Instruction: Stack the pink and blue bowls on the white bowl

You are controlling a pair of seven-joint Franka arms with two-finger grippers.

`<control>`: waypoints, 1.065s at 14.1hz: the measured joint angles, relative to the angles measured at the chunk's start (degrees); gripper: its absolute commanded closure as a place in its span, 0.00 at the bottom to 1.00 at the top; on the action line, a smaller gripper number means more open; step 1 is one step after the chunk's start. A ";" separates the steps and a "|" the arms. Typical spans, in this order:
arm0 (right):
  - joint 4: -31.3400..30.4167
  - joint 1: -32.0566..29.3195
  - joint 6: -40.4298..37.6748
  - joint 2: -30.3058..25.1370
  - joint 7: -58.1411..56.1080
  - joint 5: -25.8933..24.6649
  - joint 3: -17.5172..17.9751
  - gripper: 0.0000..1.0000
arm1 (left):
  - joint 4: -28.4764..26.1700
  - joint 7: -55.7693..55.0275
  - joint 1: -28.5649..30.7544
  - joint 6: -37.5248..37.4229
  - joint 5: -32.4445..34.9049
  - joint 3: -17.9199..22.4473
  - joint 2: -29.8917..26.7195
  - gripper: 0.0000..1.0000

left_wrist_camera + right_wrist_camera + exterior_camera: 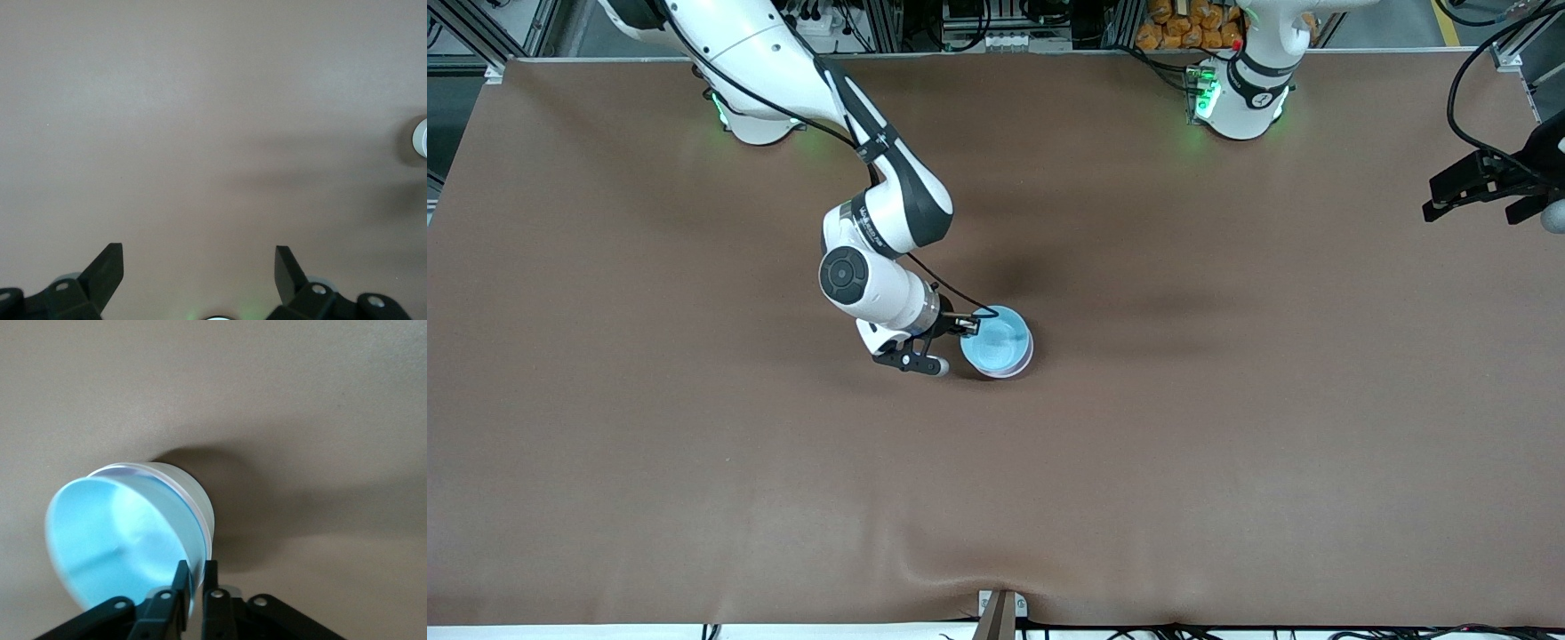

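The light blue bowl (996, 340) sits at the middle of the table, nested on top of a stack. A thin pinkish rim (1021, 363) shows just under it. In the right wrist view the blue bowl (113, 540) sits inside a pale whitish outer wall (193, 497) with a thin pinkish line at the rim. I cannot tell the pink and white bowls apart beyond that. My right gripper (971, 327) is shut on the blue bowl's rim (197, 570), one finger inside and one outside. My left gripper (1430, 197) is open and empty (199, 257) and waits over the left arm's end of the table.
The brown table cover (1227, 444) is bare around the stack. The stack shows as a small pale round shape (421, 137) at the edge of the left wrist view. A metal bracket (1000, 613) sits at the table's near edge.
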 measured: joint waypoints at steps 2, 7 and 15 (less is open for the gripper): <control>0.23 0.02 0.01 0.08 0.01 0.00 -0.10 0.00 | 0.00 -0.43 0.00 0.00 0.00 0.00 0.00 0.00; 2.02 -1.76 -3.14 -3.01 -0.34 -0.19 -2.70 0.00 | 0.01 -0.49 0.01 0.02 0.00 -0.01 0.02 0.00; 0.93 -8.74 -26.92 -16.40 -10.90 -12.60 -12.18 0.00 | 0.05 -0.49 -0.29 0.11 0.00 -0.18 0.22 0.00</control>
